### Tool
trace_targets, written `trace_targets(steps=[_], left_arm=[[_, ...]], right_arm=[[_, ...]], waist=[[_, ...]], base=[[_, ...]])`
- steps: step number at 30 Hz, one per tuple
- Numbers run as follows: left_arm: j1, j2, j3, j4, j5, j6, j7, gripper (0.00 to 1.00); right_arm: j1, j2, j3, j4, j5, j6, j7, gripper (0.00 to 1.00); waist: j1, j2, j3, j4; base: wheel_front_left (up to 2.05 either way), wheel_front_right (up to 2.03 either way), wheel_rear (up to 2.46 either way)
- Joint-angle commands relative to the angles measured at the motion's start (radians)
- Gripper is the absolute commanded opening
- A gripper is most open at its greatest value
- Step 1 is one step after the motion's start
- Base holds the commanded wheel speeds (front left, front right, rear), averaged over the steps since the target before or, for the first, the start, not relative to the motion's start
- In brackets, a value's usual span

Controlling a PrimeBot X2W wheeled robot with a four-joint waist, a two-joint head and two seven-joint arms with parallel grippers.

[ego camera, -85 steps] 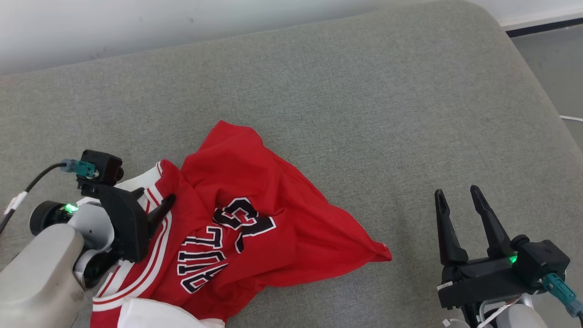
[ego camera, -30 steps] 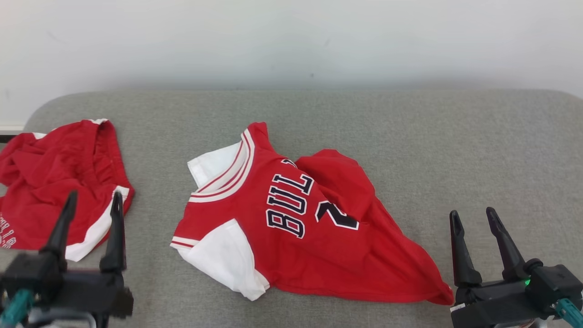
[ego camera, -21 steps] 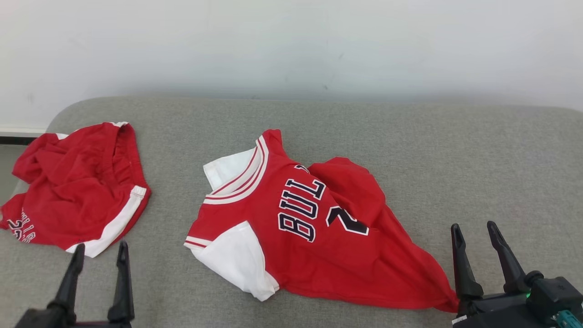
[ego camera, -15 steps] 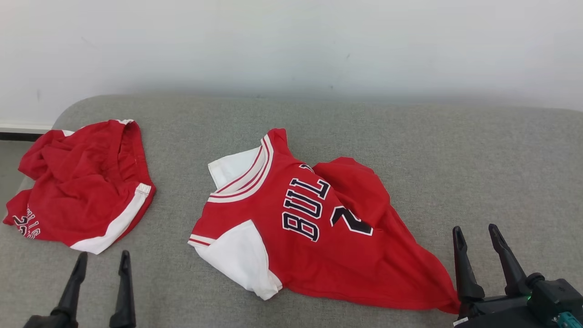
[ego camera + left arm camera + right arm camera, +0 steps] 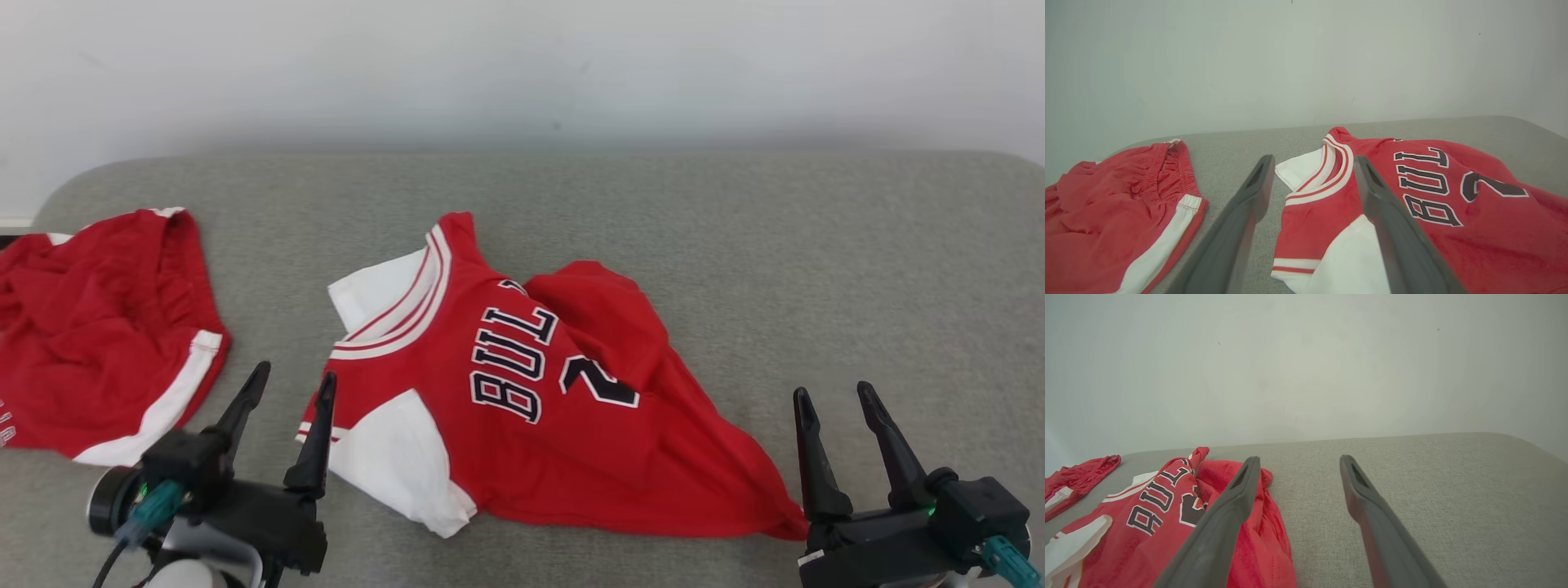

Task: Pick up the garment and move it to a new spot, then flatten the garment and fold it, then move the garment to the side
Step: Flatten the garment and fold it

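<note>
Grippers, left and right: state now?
Left gripper: open, holding nothing, by the jersey sleeve.
Right gripper: open, holding nothing, by the jersey's hem corner.

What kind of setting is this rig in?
Likely an indoor lab or test room: a grey upholstered surface against a bare white wall, with a red jersey and red shorts laid out.

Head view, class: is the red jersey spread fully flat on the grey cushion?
No, the red jersey is rumpled, with a fold of its own fabric lying over part of the number.
</note>
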Motion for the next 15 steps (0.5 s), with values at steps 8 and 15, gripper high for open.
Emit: trace_targets(steps=[8,15], left_arm=[[-0.105,-0.032,-0.061,0.162,-0.007,-0.025,0.067,1.00],[-0.094,-0.060,-0.117,0.215,0.002,-0.027,0.138,1.00]], right_arm=[[-0.006,-0.004,-0.032,0.002,0.006,-0.003,0.000,1.00],[0.002,0.006,-0.048,-0.004,-0.002,-0.002,0.000,1.00]], waist=[[-0.0001,-0.0001,0.049,-0.091],[-0.0001,-0.0001,0.050,-0.100]], base=[[0.00,0.00,0.00],[0.00,0.00,0.00]])
